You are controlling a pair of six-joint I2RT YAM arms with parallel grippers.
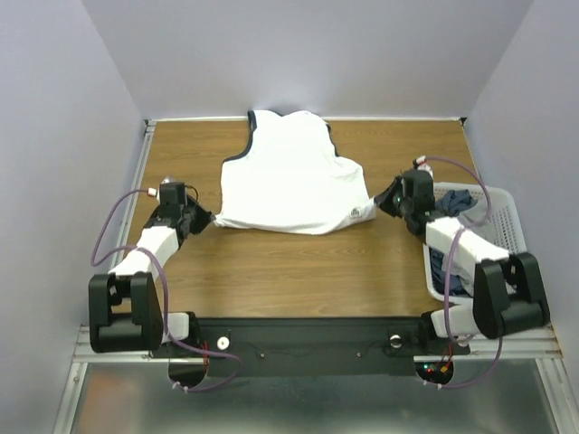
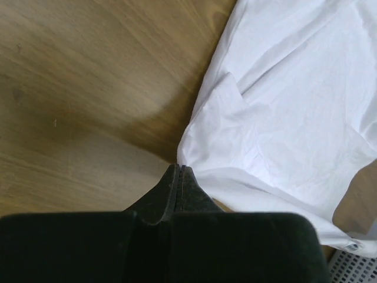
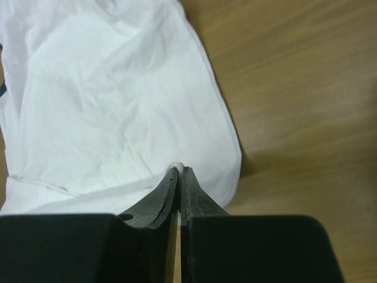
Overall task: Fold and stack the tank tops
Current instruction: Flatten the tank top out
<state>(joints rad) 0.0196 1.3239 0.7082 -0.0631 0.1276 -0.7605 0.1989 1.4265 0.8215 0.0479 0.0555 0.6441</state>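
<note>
A white tank top (image 1: pixel 291 172) with navy-edged neck and armholes lies spread on the wooden table, plain side up, neck toward the far wall. My left gripper (image 1: pixel 207 218) is shut on its near left hem corner, seen in the left wrist view (image 2: pixel 179 167) with the white cloth (image 2: pixel 283 118) running off to the right. My right gripper (image 1: pixel 382 204) is shut on the near right hem corner, with a bit of white cloth pinched at the tips in the right wrist view (image 3: pixel 179 169). Dark blue tops (image 1: pixel 452 201) lie in the basket.
A white plastic mesh basket (image 1: pixel 507 217) stands at the right edge of the table, beside and under my right arm. A metal rail (image 1: pixel 143 172) runs along the table's left side. Grey walls close in the back and sides.
</note>
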